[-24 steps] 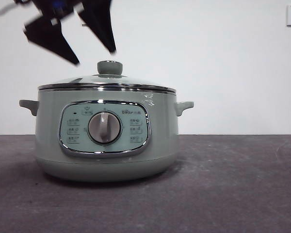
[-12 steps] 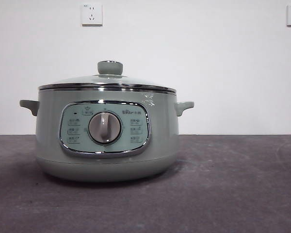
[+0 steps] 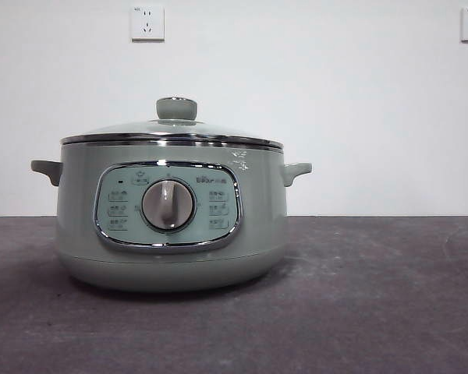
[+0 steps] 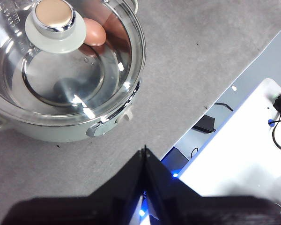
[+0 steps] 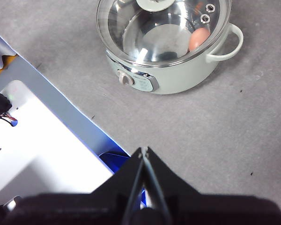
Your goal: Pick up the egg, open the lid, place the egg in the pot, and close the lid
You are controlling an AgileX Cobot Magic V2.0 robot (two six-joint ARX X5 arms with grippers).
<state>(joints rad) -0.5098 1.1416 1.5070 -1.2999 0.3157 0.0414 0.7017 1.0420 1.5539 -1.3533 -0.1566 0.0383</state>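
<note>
The pale sage-green pot (image 3: pixel 171 210) stands on the grey table, left of the middle in the front view. The glass lid (image 3: pixel 171 128) with its pale-green knob (image 3: pixel 176 108) sits shut on it. The reddish-brown egg (image 4: pixel 93 32) lies inside the pot, seen through the glass in the left wrist view and in the right wrist view (image 5: pixel 199 38). My left gripper (image 4: pixel 145 151) is shut and empty, high above the table beside the pot (image 4: pixel 61 126). My right gripper (image 5: pixel 143 151) is shut and empty, high above the table away from the pot (image 5: pixel 173 75).
The grey table (image 3: pixel 359 296) stretches right of the pot. Its edge with a white surface and cables beyond shows in the left wrist view (image 4: pixel 243 140) and the right wrist view (image 5: pixel 33 126). Two wall sockets (image 3: pixel 147 22) sit on the white wall.
One second ago an open black gripper hung above the lid's knob in the front view. It has risen out of that view. The pot and lid have not moved.
</note>
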